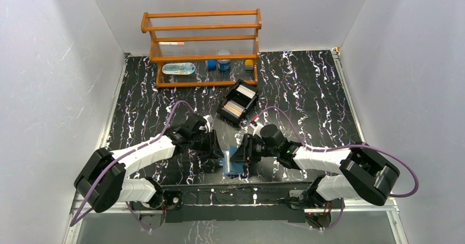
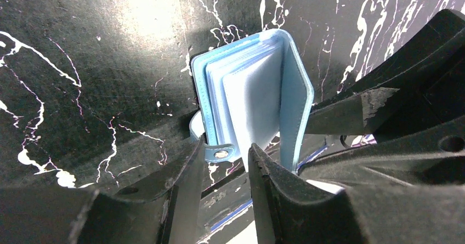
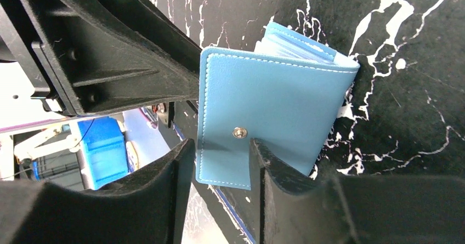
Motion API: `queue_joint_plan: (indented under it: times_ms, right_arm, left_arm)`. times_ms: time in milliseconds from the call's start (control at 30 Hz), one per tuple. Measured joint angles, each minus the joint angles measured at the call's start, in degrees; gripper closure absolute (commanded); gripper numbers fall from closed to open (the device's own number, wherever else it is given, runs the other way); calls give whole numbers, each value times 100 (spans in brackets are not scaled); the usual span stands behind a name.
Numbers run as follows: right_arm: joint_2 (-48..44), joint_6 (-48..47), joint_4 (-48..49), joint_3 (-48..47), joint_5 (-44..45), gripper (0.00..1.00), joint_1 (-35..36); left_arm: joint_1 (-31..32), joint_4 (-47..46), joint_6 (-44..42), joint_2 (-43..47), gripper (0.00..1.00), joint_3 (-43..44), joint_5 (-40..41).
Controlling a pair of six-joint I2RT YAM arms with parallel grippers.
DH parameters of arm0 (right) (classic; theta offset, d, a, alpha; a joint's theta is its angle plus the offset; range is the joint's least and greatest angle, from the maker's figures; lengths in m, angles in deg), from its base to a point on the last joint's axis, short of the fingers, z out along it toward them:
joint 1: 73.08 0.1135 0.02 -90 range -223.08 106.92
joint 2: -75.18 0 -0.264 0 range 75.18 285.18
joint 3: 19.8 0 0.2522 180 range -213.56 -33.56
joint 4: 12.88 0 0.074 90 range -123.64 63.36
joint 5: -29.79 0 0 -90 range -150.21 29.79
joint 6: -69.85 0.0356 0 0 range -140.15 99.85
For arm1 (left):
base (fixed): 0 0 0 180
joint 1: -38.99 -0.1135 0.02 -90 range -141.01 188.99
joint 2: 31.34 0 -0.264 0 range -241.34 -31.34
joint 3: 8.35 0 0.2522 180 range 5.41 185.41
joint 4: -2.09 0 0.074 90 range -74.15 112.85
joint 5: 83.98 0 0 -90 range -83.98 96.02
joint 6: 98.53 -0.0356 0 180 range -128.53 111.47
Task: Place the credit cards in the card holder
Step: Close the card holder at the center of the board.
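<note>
The card holder (image 1: 233,162), a blue wallet with a snap tab, stands partly open near the table's front edge between both grippers. In the left wrist view the card holder (image 2: 257,90) shows pale inner sleeves. My left gripper (image 2: 225,156) is shut on its left cover and sleeves, a finger touching each side. My right gripper (image 3: 219,148) stands open around a lower corner of the outer cover (image 3: 274,107), with a gap at its left finger. The credit cards, a white stack (image 1: 247,91) and a tan stack (image 1: 232,109), lie in a black box further back.
The black two-compartment box (image 1: 253,105) sits mid-table behind the grippers. A wooden rack (image 1: 203,46) with small items on its shelves stands at the back. The table's front edge runs just below the wallet. White walls close in both sides.
</note>
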Motion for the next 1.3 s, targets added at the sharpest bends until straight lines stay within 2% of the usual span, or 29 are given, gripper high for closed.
queue_joint_plan:
  times_ms: [67,133,200,333,467,533,700,833,1100,1300]
  right_arm:
    - [-68,-83,-116,-7,81,66,9]
    - [-138,-188,-289,-37,170,70,17]
    - [-186,-258,-455,-83,262,67,20]
    - [-245,-369,-612,-122,358,54,20]
    - [-308,-433,-796,-162,382,55,20]
    - [-426,-472,-960,-197,431,59,20]
    - [-859,-645,-1626,-466,732,79,22]
    - [-944,-680,-1790,-511,905,82,22]
    - [-114,-691,-1753,-660,909,80,162]
    - [586,-697,-1663,-1001,944,78,452]
  left_arm:
    - [-17,7,0,50,66,-2,-22]
    - [-22,15,2,140,65,-7,-26]
    - [-31,50,2,245,64,-7,-24]
    - [-44,166,-9,444,64,-7,20]
    - [-61,354,-9,535,66,-17,186]
    - [-76,437,-11,533,66,-46,256]
    - [-105,564,-9,533,72,-188,332]
    - [-122,535,-7,483,76,-339,321]
    - [-142,11,0,83,78,-599,-46]
    - [-146,-501,44,-15,75,-765,-422]
